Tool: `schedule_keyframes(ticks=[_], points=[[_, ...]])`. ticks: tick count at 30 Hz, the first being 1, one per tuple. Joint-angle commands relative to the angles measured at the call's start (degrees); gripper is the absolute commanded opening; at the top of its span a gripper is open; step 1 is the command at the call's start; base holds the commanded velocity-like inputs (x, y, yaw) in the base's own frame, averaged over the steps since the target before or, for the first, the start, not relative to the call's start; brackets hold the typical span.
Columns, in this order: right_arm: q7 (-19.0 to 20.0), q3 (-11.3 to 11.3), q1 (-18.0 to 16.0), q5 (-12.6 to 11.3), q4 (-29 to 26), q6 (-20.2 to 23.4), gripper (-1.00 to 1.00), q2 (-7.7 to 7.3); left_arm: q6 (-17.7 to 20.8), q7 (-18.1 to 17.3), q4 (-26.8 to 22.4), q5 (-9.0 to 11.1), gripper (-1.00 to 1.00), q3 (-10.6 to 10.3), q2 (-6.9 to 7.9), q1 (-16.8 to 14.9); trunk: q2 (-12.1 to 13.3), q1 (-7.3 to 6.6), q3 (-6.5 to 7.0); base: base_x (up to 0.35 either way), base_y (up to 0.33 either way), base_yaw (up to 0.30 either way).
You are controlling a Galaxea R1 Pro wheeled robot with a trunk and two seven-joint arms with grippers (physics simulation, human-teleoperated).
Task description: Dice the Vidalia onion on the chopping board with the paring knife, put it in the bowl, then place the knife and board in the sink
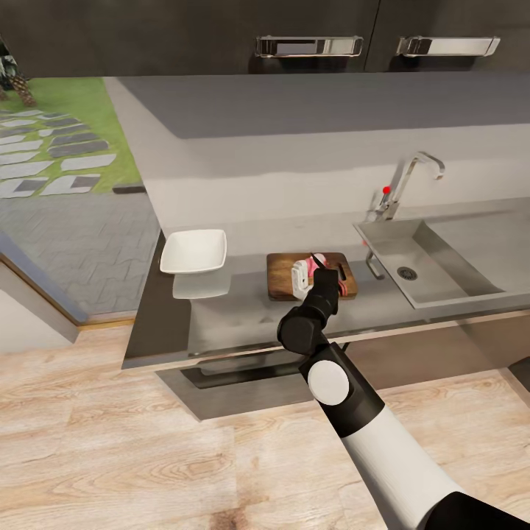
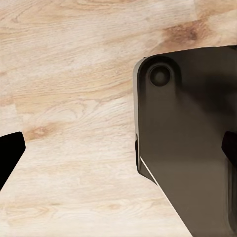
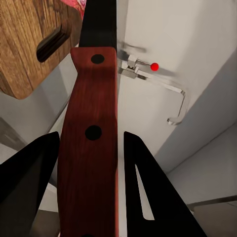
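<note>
Over the brown chopping board (image 1: pixel 283 283) on the countertop (image 1: pixel 235 313), my right gripper (image 1: pixel 311 278) is shut on the paring knife (image 3: pixel 89 128). The knife has a reddish-brown riveted handle and a dark blade (image 1: pixel 318 259). The pinkish Vidalia onion (image 1: pixel 305 264) lies on the board by the blade, and a sliver of that onion (image 3: pixel 76 5) shows past the board's slot hole (image 3: pixel 52 43). Left of the board stands the white square bowl (image 1: pixel 193 250). The steel sink (image 1: pixel 442 258) is to the right. My left gripper (image 2: pixel 123 140) hangs open over the wooden floor.
A chrome tap with a red knob (image 1: pixel 386 190) rises behind the sink. Dark wall cabinets with chrome handles (image 1: pixel 309 46) hang above. The countertop's left end (image 1: pixel 147 294) borders an opening to a paved yard. A dark part of my base (image 2: pixel 187 148) sits under the left wrist.
</note>
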Motion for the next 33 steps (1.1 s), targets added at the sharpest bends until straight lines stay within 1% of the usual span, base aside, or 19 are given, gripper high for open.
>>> schedule_keyframes(ticks=[1,33], points=[[0.6,0.1,-0.1,0.5,0.0,0.2,-1.00,0.00,-0.1,0.3,-0.1,0.5,1.00,-0.5,0.06,0.0,-0.1,0.03,-0.08,0.000,0.000,0.000],[0.6,0.1,-0.1,0.5,0.1,0.2,-1.00,0.00,-0.1,0.3,-0.1,0.6,1.00,-0.5,0.06,0.0,-0.1,0.03,-0.08,0.000,0.000,0.000]])
